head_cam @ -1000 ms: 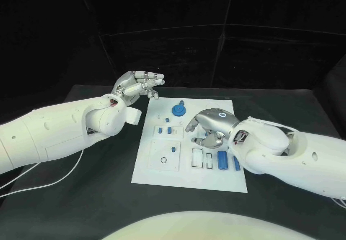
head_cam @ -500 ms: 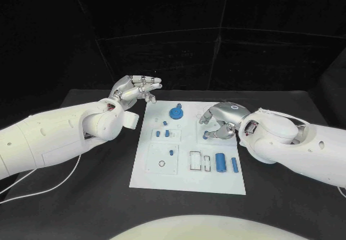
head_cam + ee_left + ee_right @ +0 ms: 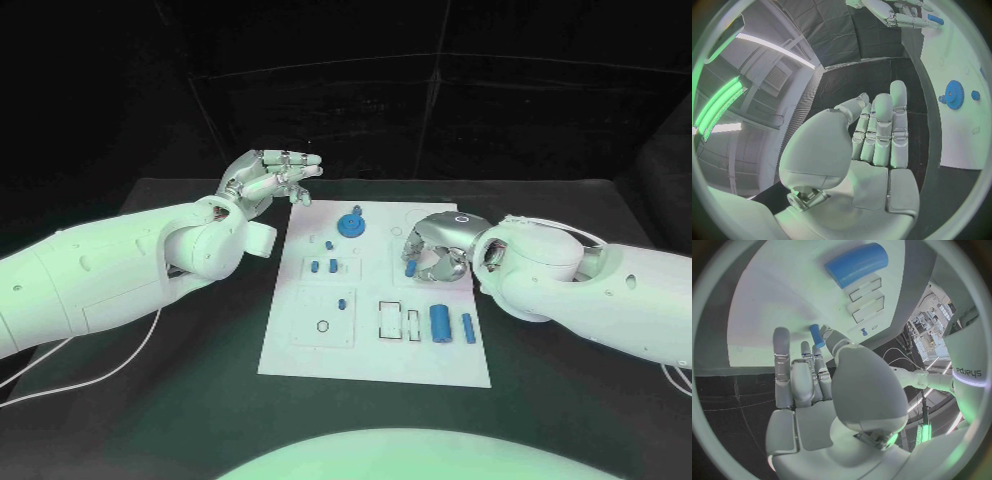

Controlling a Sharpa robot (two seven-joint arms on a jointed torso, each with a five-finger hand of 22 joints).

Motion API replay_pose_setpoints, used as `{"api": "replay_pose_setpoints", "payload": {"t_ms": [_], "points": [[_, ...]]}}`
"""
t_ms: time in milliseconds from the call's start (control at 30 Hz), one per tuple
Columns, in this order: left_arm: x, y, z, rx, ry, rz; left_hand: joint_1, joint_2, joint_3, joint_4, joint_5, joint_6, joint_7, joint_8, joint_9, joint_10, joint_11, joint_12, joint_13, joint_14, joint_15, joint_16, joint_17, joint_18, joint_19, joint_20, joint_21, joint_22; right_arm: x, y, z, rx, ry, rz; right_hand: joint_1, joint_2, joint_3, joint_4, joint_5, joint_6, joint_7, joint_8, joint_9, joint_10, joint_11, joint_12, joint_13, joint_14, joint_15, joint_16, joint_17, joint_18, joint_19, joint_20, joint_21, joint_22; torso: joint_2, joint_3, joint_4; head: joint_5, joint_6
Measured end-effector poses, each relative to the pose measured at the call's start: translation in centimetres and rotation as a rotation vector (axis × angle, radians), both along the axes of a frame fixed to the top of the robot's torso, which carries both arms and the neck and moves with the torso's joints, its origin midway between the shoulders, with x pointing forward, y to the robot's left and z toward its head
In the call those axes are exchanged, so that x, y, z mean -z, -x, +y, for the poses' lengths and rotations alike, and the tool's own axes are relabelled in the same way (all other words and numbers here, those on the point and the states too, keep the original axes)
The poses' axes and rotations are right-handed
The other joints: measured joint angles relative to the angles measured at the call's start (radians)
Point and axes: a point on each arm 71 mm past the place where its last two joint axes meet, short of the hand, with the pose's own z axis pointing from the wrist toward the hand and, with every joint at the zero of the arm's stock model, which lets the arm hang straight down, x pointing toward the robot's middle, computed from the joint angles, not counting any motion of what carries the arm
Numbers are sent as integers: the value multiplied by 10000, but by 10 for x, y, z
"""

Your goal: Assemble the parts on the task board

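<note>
The right hand pinches a small blue plastic peg over the white task board. The left hand hovers empty, fingers loosely together, at the far-left corner. The peg looks light, rigid and slippery, best held across its middle.

A black bench is seen across the lower half of the head view, its far edge running across mid-frame. Behind it, black curtain panels are hung, with faint seams crossing the upper part of the frame. In the left wrist view, a ceiling with a vent grille is shown, and green-lit strip lights are seen at left.
</note>
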Motion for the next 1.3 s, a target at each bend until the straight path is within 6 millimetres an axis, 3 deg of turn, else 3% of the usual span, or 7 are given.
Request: {"api": "replay_pose_setpoints", "payload": {"t_ms": [200, 567, 667, 833, 1100, 1300], "points": [[0, 0, 0, -11, -9, 4, 0, 0, 0, 0, 0, 0, 0, 0, 0, 0, 0, 0, 0, 0, 0, 0, 0, 0, 0, 0, 0, 0, 2, -1, 2, -40, 103, 174, 61, 75, 335, 228, 0, 469, 99, 158, 42, 600, -85, 67, -40, 18, -94, 61, 171, -1, 108, -108, 75, 183, -3, -1, 6, -6, -5], [0, -1, 0, -6, -10, 8, 0, 0, 0, 0, 0, 0, 0, 0, 0, 0, 0, 0, 0, 0, 0, 0, 1, 0, 0, 0, 0, 1, 3, -2, 7, -111, 90, 256, 37, 199, 940, 516, 59, 1077, 16, 299, 53, 1374, -235, -51, -39, 18, -236, 262, 446, -1, 304, -227, 313, 531, -3, -4, 5, 8, -45], [0, -1, 0, -6, -11, 9, 0, 0, 0, 0, 0, 0, 0, 0, 0, 0, 0, 0, 0, 0, 0, 0, 0, 0, 0, 0, 0, 0, 3, -3, 7, -88, 59, 237, 93, 256, 1063, 513, 51, 1145, 13, 297, 42, 1464, -254, -117, -39, 18, -236, 313, 495, -1, 304, -227, 359, 595, -3, -5, 5, 11, -54], [1, -1, 0, -13, -14, 10, 0, 0, 0, 0, 0, 0, 0, 0, 0, 0, 0, 0, 0, 0, 0, 0, 1, 0, 0, 0, 0, 1, 2, -3, 7, -11, -58, 119, 214, 374, 1467, 489, -466, 1341, -17, 303, 26, 1744, -321, -196, -40, -18, -271, 381, 603, 0, 412, -263, 467, 766, -5, -4, 3, 28, -66], [1, -1, 2, -38, -26, 12, 0, 0, 0, 0, 0, 0, 0, 0, 0, 0, 0, 0, 0, 0, 0, 0, 1, 0, 0, 0, 0, 1, -6, 7, 8, -88, -528, -265, 373, 531, 1864, 254, -562, 1434, -51, 389, 30, 1901, -336, -369, -39, 18, -308, 453, 709, -1, 467, -319, 607, 968, -16, -2, -1, 52, -52], [1, -1, 2, -61, -36, 11, 0, 0, 0, 0, 0, 0, 0, 0, 0, 0, 0, 0, 0, 0, 0, 0, -16, 0, -33, 33, 0, 1, -20, 22, 15, -373, -1217, -649, 545, 491, 2012, 136, -584, 1453, -32, 389, 41, 1900, -335, -430, -42, 18, -307, 472, 748, 0, 521, -296, 678, 1037, -20, -11, -6, 57, -37]]}}
